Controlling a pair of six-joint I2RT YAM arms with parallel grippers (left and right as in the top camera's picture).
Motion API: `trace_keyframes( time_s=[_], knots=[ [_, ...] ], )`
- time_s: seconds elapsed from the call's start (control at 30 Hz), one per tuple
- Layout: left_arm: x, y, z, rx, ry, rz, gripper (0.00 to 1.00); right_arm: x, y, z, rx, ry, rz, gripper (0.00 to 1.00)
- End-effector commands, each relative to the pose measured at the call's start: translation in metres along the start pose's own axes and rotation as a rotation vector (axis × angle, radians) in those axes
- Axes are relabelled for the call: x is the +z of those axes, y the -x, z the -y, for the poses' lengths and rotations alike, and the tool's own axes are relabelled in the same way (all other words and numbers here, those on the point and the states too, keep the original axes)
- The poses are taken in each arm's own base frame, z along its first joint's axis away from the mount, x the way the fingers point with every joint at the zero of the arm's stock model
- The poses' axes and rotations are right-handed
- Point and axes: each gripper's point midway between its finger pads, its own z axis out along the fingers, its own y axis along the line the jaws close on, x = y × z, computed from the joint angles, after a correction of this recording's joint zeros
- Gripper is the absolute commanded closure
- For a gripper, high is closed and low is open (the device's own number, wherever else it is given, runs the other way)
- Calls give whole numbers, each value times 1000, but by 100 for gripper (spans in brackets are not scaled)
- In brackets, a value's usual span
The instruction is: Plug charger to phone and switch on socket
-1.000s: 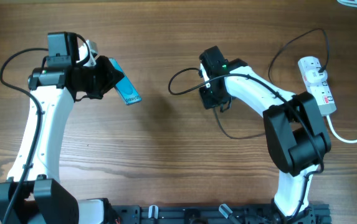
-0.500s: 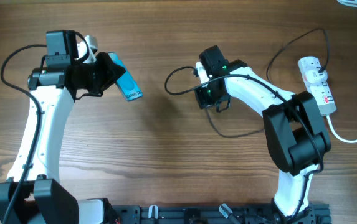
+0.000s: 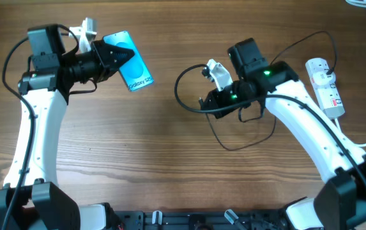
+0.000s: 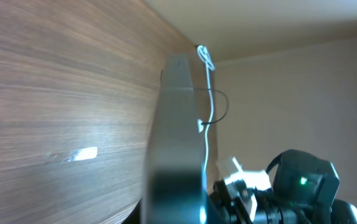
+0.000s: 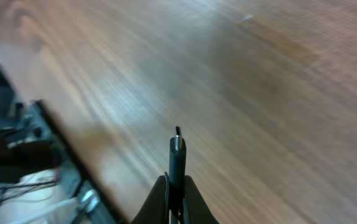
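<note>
Far left: left gripper, fingers clamped on the upper end of the phone, a small rectangular handset with a blue-teal screen. It looks held clear of the brown wooden table. The left wrist view shows it edge-on only. The phone's long axis runs diagonally, and the free end lettered "Galaxy S25" points down and right, toward the other arm. Centre: a stretch of bare wood, then the charger, a long thin black cable that loops out rightward. Its small dark connector tip is pinched between the narrow fingers of the right gripper, with the metal tongue standing proud of the fingertips in the right wrist view. The phone lies left of and slightly above that tip, well apart. It is absent from the right wrist view, so the plug is probably not yet lined up with the phone's end. Far right: the socket, a white oblong power strip with red switch marks and a thick white cord, untouched. The right arm is the nearer to it.
</note>
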Motion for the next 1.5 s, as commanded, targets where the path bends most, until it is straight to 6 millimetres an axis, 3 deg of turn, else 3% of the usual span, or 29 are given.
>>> trace_keyframes(
  time_s=[0.0,0.2,0.33,0.47,0.9,1.1,1.47],
  knots=[
    [13,-13,24,2,-70,-58,96,-13,2,-39,-37,189,29,96],
    [29,-20,51,53,-138,-84,96,-34,11,-95,-62,538,75,96],
    [26,-17,80,119,-260,-101,96,-47,24,-111,-56,653,112,96],
    [23,-15,91,118,-299,-103,96,-60,38,-125,-86,747,153,96],
    [5,-11,136,147,-452,-141,96,-81,64,-140,-129,828,209,96],
    [3,-17,139,136,-468,-183,96,-93,72,-150,-173,871,225,96],
    [4,-15,138,74,-457,-181,96,-93,72,-149,-160,872,219,96]
  ],
)
